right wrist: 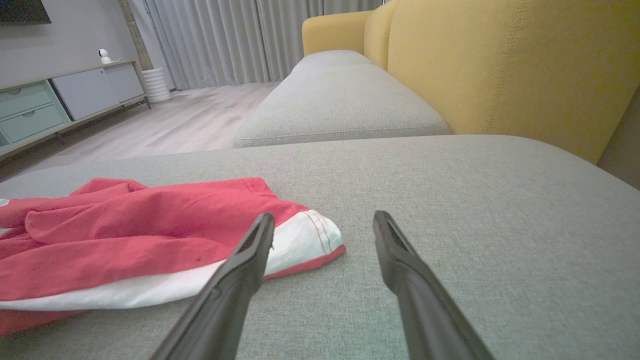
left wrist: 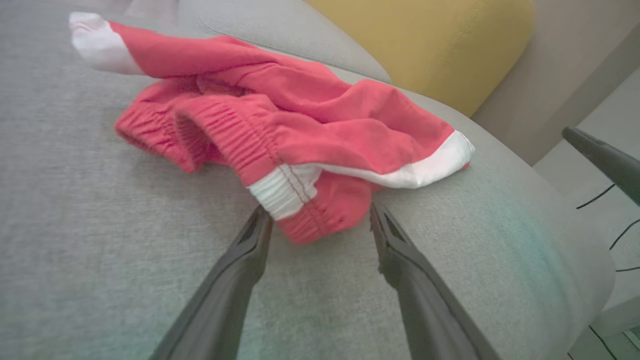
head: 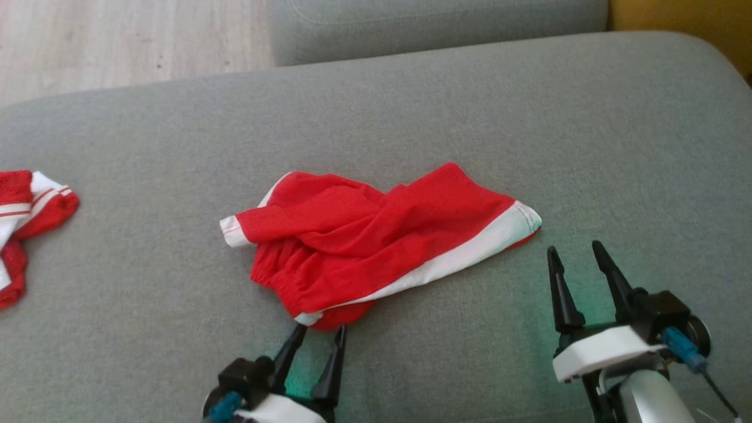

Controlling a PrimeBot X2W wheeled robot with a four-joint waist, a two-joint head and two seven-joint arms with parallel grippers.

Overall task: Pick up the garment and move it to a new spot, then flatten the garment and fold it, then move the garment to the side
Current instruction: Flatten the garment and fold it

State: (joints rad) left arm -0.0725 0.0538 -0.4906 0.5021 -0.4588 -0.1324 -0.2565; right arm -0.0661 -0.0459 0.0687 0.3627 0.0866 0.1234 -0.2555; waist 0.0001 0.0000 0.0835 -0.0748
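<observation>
So, left gripper (head: 322,329) is spread wide, tips right at the near edge of the red garment (head: 364,241) and straddling its bunched waistband corner, nothing pinched. Right gripper (head: 574,248) is just as wide, sitting near the white-hemmed end without touching. The garment lies crumpled mid-cushion on the grey sofa seat (head: 411,106), long axis running crosswise before both arms. Left's nearer, I'd say. Both arms come in low, fingers pointing forward.
</observation>
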